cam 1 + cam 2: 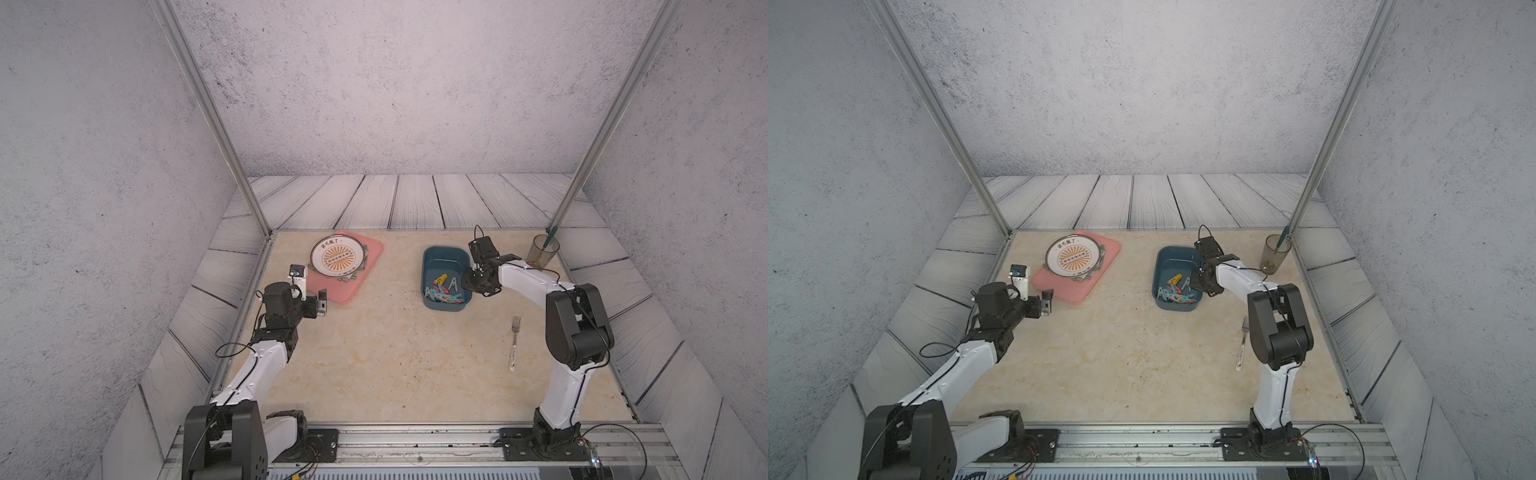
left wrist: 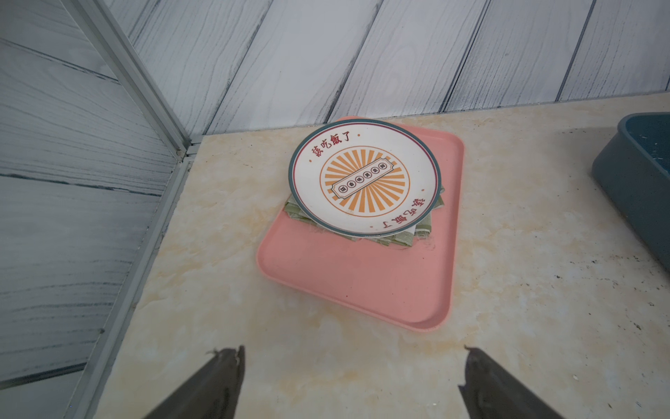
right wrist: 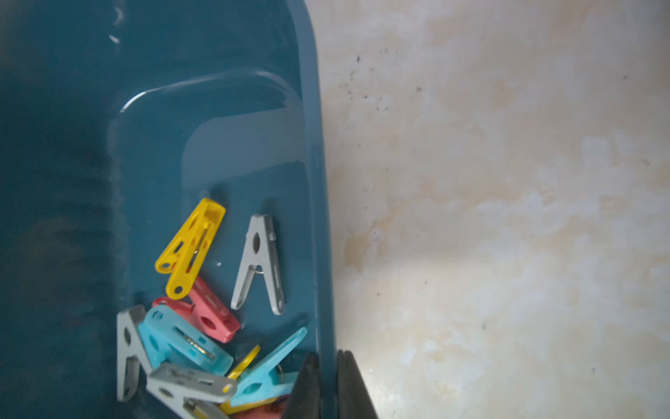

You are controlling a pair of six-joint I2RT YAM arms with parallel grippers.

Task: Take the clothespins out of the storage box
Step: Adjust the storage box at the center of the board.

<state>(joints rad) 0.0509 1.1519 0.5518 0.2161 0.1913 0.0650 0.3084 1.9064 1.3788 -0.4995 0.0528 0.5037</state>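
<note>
The dark teal storage box sits right of centre in both top views. Several clothespins in yellow, red, blue and grey lie heaped at its near end. My right gripper is shut on the box's right wall, one finger inside and one outside, beside a blue clothespin. From above, the right gripper hangs over that wall. My left gripper stands open and empty over bare table near the pink tray.
A pink tray at the back left holds a round plate on a folded cloth. A white-handled fork lies near the right arm. A glass cup with a pen stands in the back right corner.
</note>
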